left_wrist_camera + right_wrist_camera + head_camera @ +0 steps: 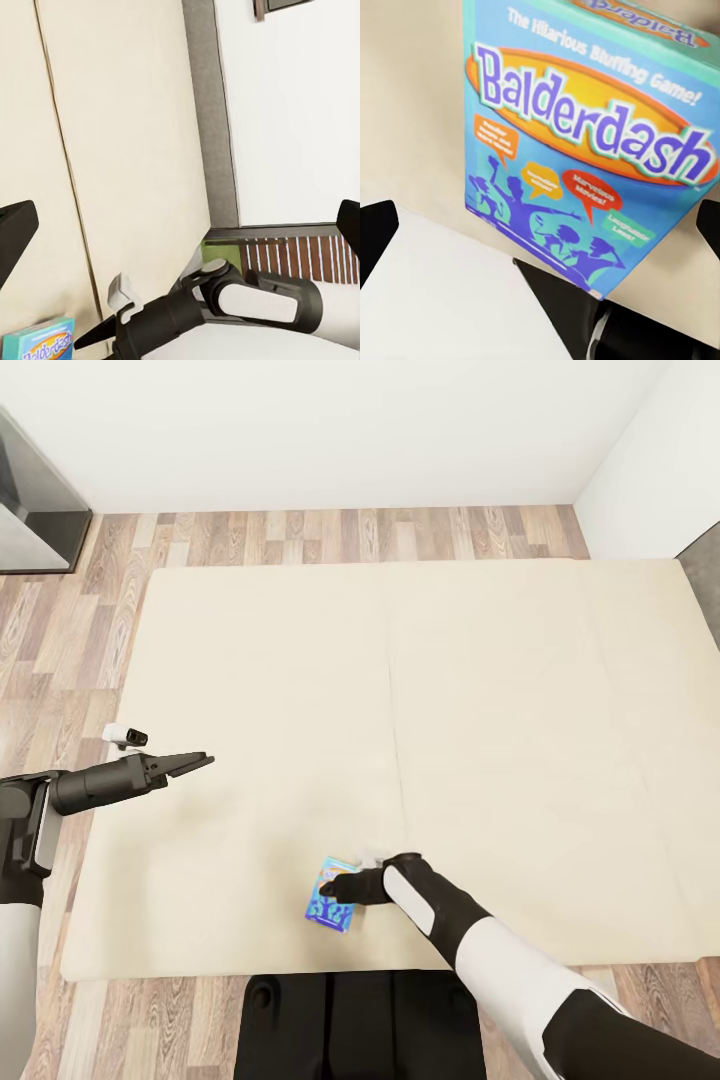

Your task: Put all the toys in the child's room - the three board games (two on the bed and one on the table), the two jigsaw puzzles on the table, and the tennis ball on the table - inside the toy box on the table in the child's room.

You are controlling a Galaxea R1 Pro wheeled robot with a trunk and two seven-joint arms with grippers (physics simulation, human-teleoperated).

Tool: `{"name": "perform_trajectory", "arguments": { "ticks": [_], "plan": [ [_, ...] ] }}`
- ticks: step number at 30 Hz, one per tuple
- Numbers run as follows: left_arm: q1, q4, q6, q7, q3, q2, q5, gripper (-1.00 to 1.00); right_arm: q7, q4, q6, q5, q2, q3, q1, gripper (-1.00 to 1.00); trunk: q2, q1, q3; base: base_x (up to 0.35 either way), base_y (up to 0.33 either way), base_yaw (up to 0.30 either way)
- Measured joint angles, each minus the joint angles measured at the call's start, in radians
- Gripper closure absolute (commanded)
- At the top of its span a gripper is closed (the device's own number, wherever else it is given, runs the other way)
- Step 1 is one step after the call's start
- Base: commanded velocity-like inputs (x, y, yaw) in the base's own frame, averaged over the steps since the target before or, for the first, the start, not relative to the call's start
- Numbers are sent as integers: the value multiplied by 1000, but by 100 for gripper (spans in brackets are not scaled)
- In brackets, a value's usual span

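Balderdash fills my right wrist view: the blue board game (585,142) stands upright on the bed (400,690), close to the mattress's near edge, just above my base. My right tool (338,888) hovers directly over that box with both fingertips spread wide at the frame's sides, gripping nothing. My left tool (195,763) hangs above the bed well left of the box; its tips also stand apart at the edges of the left wrist view, empty.

Risks, as I judge them. Upright boxes on soft mattresses can topple easily; if I close across the cover, the fingers may simply skate off or tip it onto the bedding. Pushing sideways could nudge it over the near edge onto the wood floor (240,540). My right forearm crowds the box, so a tilted approach might catch its corner.

Hard to make out: my right arm covers part of the box in the head view, and I cannot tell whether the fingertips already touch it.
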Motion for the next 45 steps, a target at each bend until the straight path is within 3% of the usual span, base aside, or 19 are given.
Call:
{"name": "perform_trajectory", "arguments": {
  "ticks": [7,33,45],
  "plan": [
    [0,0,0,0,0,0,0,-100,4,-6,-7,-1,0,23,-1,-100,0,0,0,0,0,0],
    [0,0,0,0,-1,0,0,-100,7,-11,-9,-1,0,28,-1,-100,0,0,0,0,0,0],
    [0,0,0,0,-1,0,0,-100,49,-46,-10,-2,0,49,-1,-100,0,0,0,0,0,0]
  ]
}}
